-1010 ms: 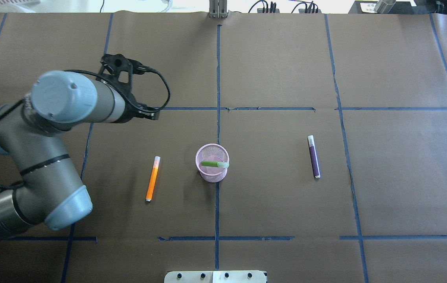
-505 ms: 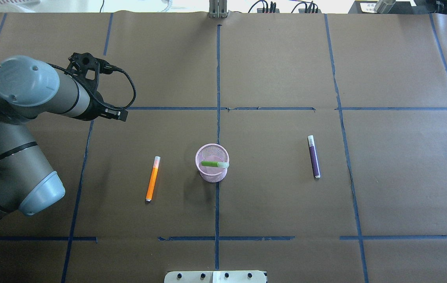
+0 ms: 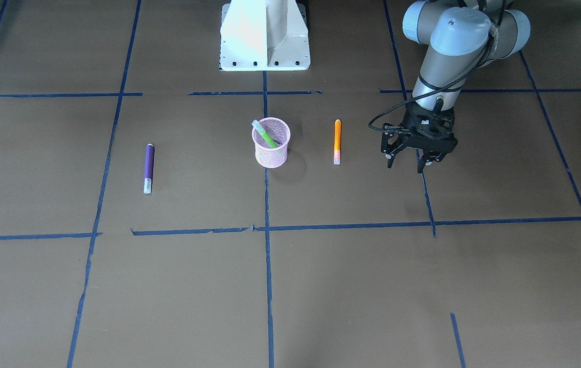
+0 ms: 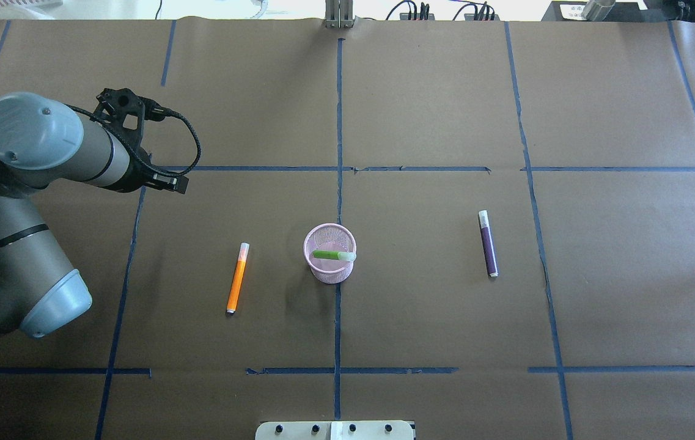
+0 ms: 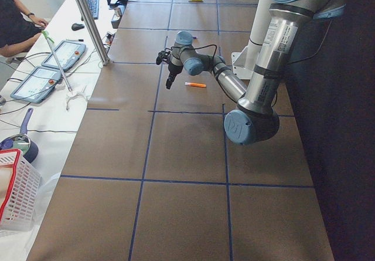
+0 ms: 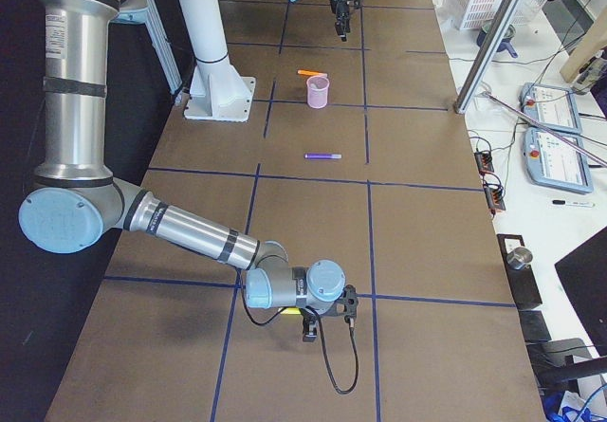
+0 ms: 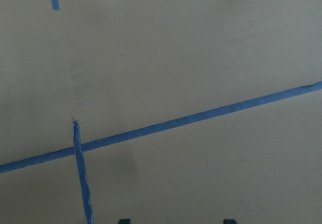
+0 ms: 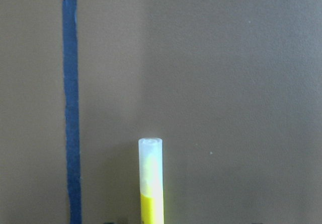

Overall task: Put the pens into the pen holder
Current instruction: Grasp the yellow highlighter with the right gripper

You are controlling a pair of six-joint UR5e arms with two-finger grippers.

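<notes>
Tools: left tool (image 3: 404,166), fingers spread apart with nothing between them, pointed down and hanging above the surface (image 4: 433,318) over a blue tape line (image 3: 427,197). Its wrist camera took in only bare surface and crossing tape.

Right tool (image 6: 307,334), at the far right end of the surface, well apart from everything else listed, and low over the surface. It was spread open. Its wrist camera showed a yellow pen (image 8: 151,183) running up from the bottom edge with its pale cap end foremost, parallel to a strip of tape. That pen was not gripped and merely lay below the tool.

Orange pen (image 4: 237,278), lying flat on the surface, untouched, between the left tool and the pen holder (image 4: 329,274), with its pale cap end pointing away from the robot.

Pen holder, a pink mesh cup standing upright on the central tape line.

Green pen (image 4: 326,254), inside the pen holder and leaning, its pale cap end resting across the rim on the robot's right side.

Purple pen (image 4: 489,245), flat on the surface on the robot's right of the pen holder, well apart from it, with its cap end away from the robot.

White robot base (image 3: 264,36), at the near edge behind the pen holder
</notes>
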